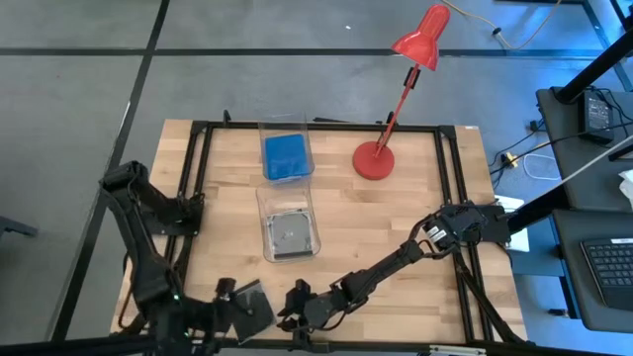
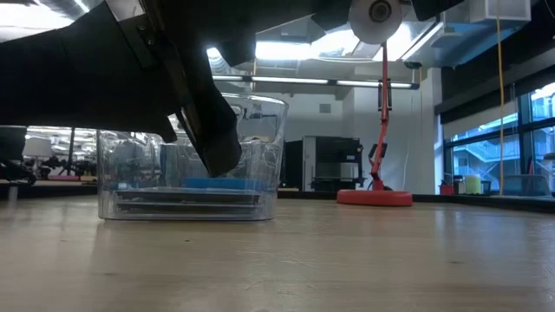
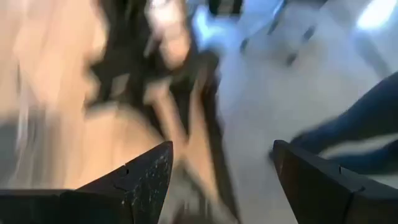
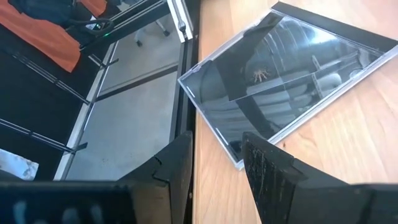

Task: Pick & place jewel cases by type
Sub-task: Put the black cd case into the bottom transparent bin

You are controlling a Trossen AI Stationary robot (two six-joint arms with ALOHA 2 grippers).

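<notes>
We see a pale, matt wooden tabletop [image 1: 396, 213] with visible grain. On it stand two clear, glossy plastic bins [image 1: 288, 234], and a grey transparent plastic jewel case [image 4: 286, 71] gleams smoothly at the near edge.

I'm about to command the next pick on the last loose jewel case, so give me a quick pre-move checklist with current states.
1. Loose jewel case lies flat at the near table edge, one corner reaching the edge: ok, but little margin.
2. Right gripper is aimed at that case, fingers apart, nothing between them: ok.
3. Left gripper is open and empty: ok.
4. Left gripper's distance from the case: cannot tell, its wrist view is blurred.
5. Near bin holds grey cases, far bin holds a blue case: ok.
6. Red lamp stands clear of both bins: ok.
</notes>
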